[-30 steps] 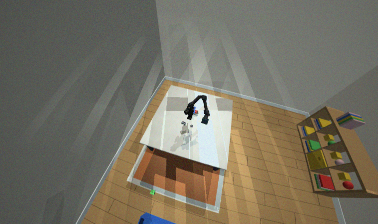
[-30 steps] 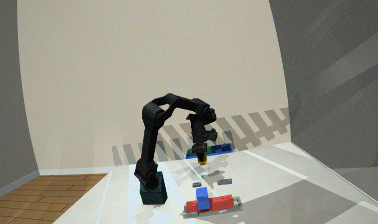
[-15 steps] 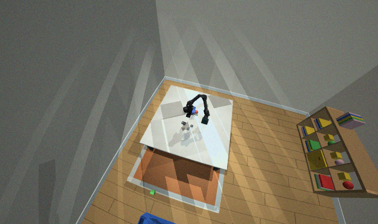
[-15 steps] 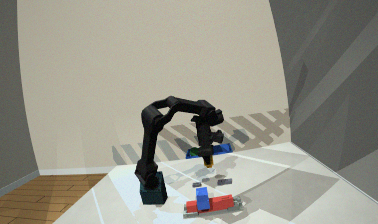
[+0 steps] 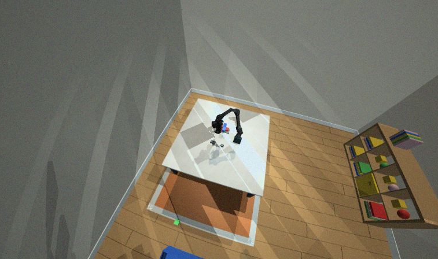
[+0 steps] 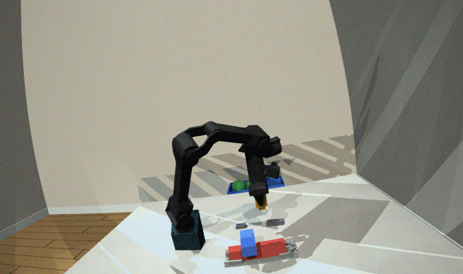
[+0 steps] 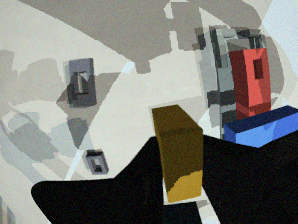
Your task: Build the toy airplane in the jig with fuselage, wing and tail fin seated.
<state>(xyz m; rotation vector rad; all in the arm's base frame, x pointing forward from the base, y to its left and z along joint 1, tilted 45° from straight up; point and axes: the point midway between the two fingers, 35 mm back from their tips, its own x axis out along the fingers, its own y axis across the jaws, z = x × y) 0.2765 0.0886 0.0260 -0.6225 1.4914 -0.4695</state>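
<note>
From my remote station I log: jig (image 6: 233,263) (image 7: 226,80), grey, plastic-looking; red fuselage (image 6: 272,248) (image 7: 245,82) in it, smooth, matt; blue wing (image 6: 248,242) (image 7: 260,132) across the fuselage, smooth; floor (image 5: 297,161) (image 6: 66,235) beyond, wood-look planks.

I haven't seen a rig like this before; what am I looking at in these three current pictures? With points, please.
One black jointed arm stands on a dark base (image 5: 236,140) (image 6: 188,240) on a pale table (image 5: 213,167) (image 6: 345,218). The top picture looks down on the whole room, the exterior one across the table, and the wrist one from beside the gripper (image 6: 260,201) (image 7: 182,175).

The gripper is closed on a yellow piece (image 6: 261,207) (image 7: 181,150), probably the tail fin, held above the table. Below, the red fuselage (image 6: 271,248) (image 7: 254,82) lies in a grey cradle (image 6: 234,263) (image 7: 224,82), with the blue wing (image 6: 248,242) (image 7: 265,134) across it. Two small grey holders (image 6: 275,222) (image 7: 88,100) lie beside it.
</note>
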